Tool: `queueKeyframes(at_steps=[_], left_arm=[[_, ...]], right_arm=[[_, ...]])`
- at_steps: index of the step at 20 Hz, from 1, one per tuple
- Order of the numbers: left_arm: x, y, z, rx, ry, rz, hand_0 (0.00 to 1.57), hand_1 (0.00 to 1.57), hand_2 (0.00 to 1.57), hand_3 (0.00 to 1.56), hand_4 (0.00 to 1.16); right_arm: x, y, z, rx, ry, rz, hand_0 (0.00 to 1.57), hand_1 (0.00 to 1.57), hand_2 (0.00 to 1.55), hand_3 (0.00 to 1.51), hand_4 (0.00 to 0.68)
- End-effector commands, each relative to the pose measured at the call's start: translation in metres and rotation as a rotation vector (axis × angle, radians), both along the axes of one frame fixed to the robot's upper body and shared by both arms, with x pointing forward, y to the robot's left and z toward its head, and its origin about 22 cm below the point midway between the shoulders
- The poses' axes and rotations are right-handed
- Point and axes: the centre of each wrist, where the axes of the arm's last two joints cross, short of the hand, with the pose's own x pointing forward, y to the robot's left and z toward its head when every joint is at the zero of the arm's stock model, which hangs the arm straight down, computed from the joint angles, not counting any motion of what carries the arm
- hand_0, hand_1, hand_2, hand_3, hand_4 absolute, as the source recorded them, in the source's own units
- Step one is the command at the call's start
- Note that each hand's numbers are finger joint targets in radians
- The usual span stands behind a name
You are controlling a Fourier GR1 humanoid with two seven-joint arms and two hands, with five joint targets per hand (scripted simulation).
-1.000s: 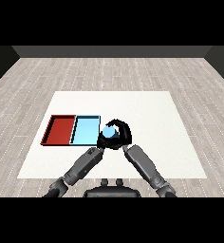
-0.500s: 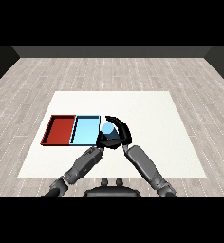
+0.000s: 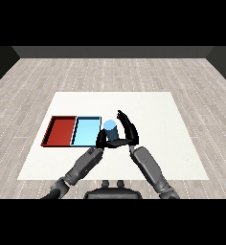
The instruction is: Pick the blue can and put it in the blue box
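Even, bright light falls on the white table point(image 3: 158, 110), with soft faint shadows and no glare.

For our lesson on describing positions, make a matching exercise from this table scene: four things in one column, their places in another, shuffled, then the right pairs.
Things:
1. red tray
2. light blue tray
3. blue can
4. right hand

Places:
A. just right of the trays
B. leftmost
C. rightmost, beside the can
D. between red tray and can

Pairs: 1-B, 2-D, 3-A, 4-C
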Motion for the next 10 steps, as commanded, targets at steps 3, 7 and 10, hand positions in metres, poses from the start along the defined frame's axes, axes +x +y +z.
queueKeyframes(at_steps=[3,7,10], left_arm=[[0.011,-0.003,0.014,0.049,-0.011,0.064,1.57,1.57,1.57,1.53,1.15],[0.02,0.037,0.009,0.103,-0.036,0.104,1.57,1.57,1.57,1.53,1.15],[0.033,0.061,0.008,0.17,-0.024,0.142,1.57,1.57,1.57,1.52,1.15]], right_arm=[[-0.017,-0.044,-0.011,0.083,-0.064,-0.051,0.0,0.0,0.0,0.0,0.0],[-0.029,-0.071,0.004,0.226,-0.068,-0.139,0.0,0.0,0.0,0.0,0.0],[-0.017,-0.083,-0.006,0.255,-0.051,-0.189,0.0,0.0,0.0,0.0,0.0]])
